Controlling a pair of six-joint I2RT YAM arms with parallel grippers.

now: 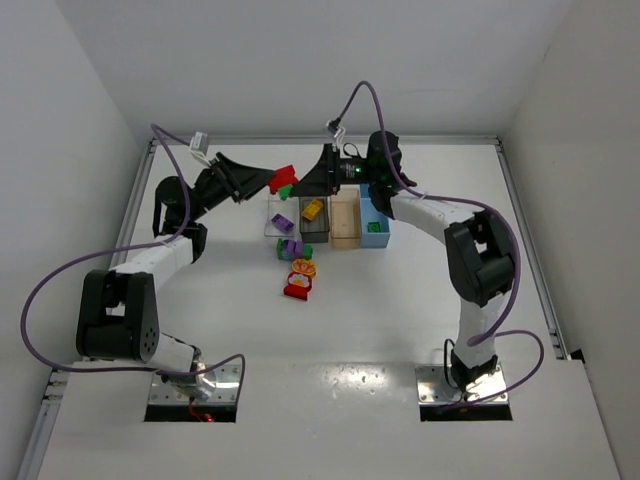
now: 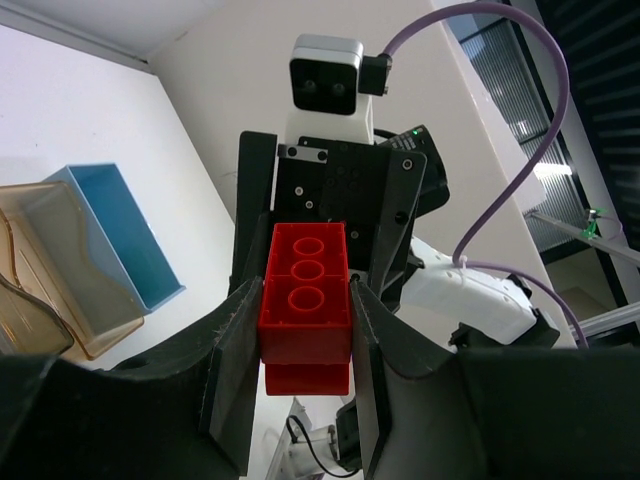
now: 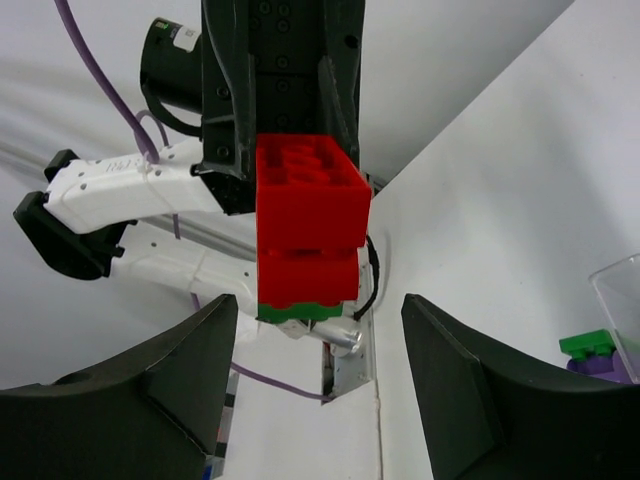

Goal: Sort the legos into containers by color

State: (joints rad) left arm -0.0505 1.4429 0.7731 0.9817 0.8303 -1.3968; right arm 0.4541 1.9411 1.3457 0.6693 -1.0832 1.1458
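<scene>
1. Left gripper [image 1: 266, 182]: its jaws pinch the red bricks [image 2: 305, 305] by their side walls. I am holding them in the air at 12 o'clock of the clear bin [image 1: 269, 226].
2. Held stack: two red bricks clipped together, studs showing, with a green brick [image 3: 300, 312] stuck to the far end. All are glossy hard plastic. Because the colors are mixed, I judge this stack cannot go into a bin as it is.
3. Right gripper [image 1: 303, 184]: its fingers [image 3: 180, 370] are spread wide and empty, facing the stack from its 3 o'clock side in the top view.
4. Step in hand, as I read it: splitting the stack between the two arms. The next move calls for bringing the right fingers around the green end, closing squarely on it, then pulling or twisting while the left grip holds firm.
5. Bins, in a row: the clear bin holds a purple brick [image 1: 282, 222]. The smoky grey bin [image 1: 325, 230] holds a yellow brick [image 1: 313, 209]. The tan bin [image 1: 345, 228] looks bare. The light blue bin [image 1: 368, 206] holds a green piece [image 1: 374, 228].
6. Unsorted, at 6 o'clock of the clear and grey bins: a purple-and-green cluster [image 1: 289, 248], a yellow-orange brick [image 1: 303, 267] and a red brick [image 1: 297, 288].
</scene>
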